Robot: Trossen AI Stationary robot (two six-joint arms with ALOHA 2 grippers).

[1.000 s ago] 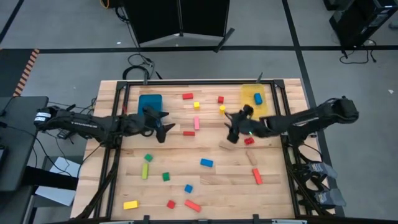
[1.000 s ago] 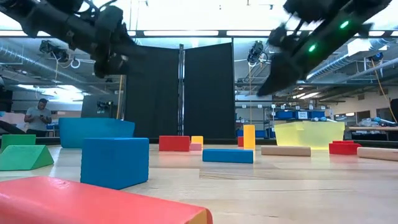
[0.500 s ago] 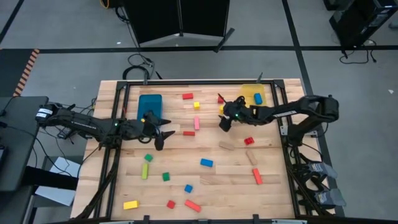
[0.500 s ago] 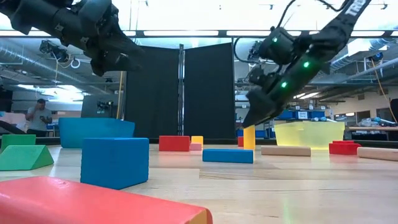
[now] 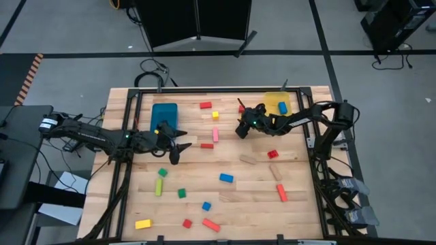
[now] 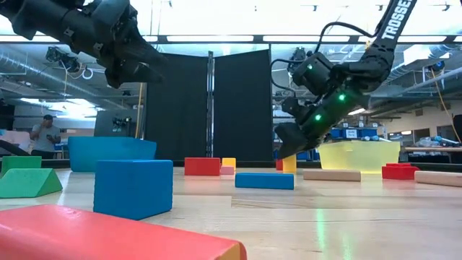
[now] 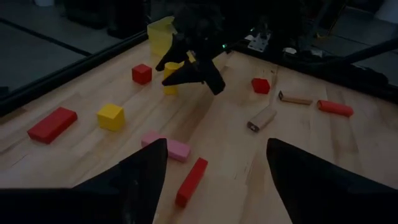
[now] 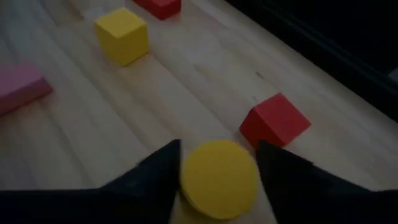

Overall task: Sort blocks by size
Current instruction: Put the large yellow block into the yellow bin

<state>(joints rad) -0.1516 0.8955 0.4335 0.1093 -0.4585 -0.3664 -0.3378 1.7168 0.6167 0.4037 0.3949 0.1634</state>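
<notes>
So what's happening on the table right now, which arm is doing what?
The right gripper has come down over a yellow round-topped wooden block near the yellow translucent bin, its open fingers either side of it, not yet closed. A small red wooden cube sits just beside it. The left gripper hovers open, empty, near the blue rectangular bin. Most blocks still lie scattered across the wooden table.

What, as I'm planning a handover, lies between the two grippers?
A pink bar and a red bar, seen in the high view between left gripper and right gripper.
</notes>
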